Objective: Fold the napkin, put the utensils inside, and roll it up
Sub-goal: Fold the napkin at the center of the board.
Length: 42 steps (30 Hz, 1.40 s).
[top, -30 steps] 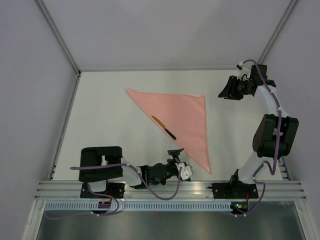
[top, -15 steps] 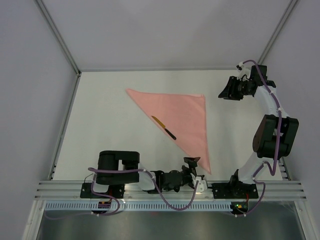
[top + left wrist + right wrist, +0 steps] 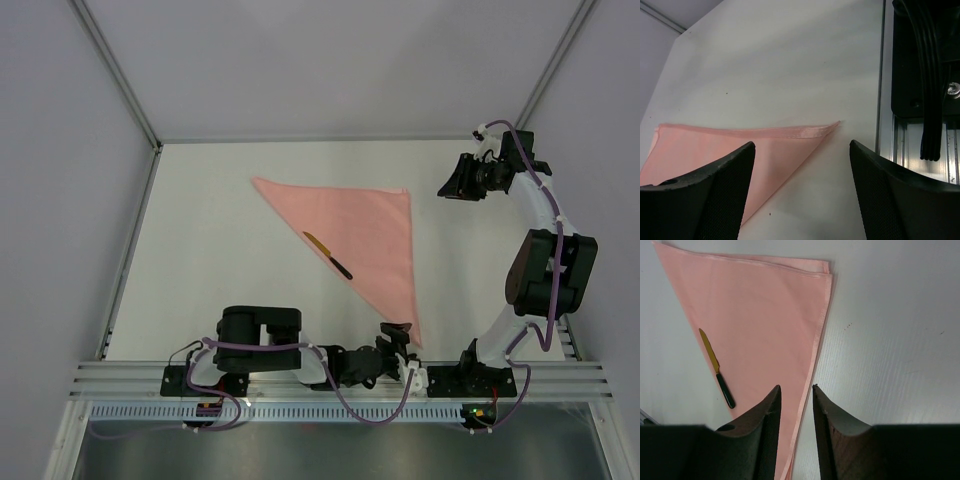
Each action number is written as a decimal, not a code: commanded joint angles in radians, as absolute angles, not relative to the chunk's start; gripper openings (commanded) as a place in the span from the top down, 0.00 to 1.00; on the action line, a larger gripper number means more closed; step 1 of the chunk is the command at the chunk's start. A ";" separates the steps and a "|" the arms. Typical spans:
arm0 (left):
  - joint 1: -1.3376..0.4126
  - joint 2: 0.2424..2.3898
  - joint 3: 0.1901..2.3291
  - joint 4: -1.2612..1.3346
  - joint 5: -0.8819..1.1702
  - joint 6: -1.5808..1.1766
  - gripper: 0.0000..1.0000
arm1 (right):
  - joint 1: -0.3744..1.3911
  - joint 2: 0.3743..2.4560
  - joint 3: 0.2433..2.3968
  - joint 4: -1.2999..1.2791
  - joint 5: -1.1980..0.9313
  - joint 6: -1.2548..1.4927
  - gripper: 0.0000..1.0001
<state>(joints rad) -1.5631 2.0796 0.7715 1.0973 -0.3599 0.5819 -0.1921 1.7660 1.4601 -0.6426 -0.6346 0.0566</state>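
The napkin [image 3: 365,225] lies flat on the table, folded into a pale pink triangle. The utensil [image 3: 328,256], a thin stick with a yellow part and a dark part, rests along its left slanted edge. My left gripper [image 3: 396,329] is low at the napkin's near corner, open. In the left wrist view the napkin [image 3: 715,150] ends in a point ahead of the left gripper [image 3: 801,147], with only table and cloth edge between the jaws. My right gripper [image 3: 449,187] hovers beyond the far right corner. The right wrist view looks down on the napkin [image 3: 755,315] and the utensil [image 3: 716,367]; the right gripper [image 3: 796,387] is narrowly open and holds nothing.
A metal rail [image 3: 340,375] runs along the near table edge, close to my left gripper, and shows as the rail [image 3: 890,145] beside the right arm's black base [image 3: 922,75]. White table [image 3: 200,250] lies left of the napkin. Walls and frame posts enclose the table.
My left arm has swung right along the near edge to the napkin's near corner. Both grippers' jaws have narrowed a little. The right arm, napkin and utensil have stayed in place.
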 commanded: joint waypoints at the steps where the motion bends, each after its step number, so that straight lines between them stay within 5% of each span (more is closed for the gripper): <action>1: -1.555 2.109 0.793 1.065 -0.341 0.614 0.20 | -0.192 1.723 1.454 -0.626 -0.661 0.067 0.63; 27: -1.523 2.172 0.844 1.011 -0.324 0.580 0.58 | -0.192 1.721 1.448 -0.617 -0.650 0.071 0.69; 42: -1.488 2.114 0.853 0.969 -0.279 0.462 0.96 | -0.192 1.724 1.448 -0.617 -0.644 0.071 0.70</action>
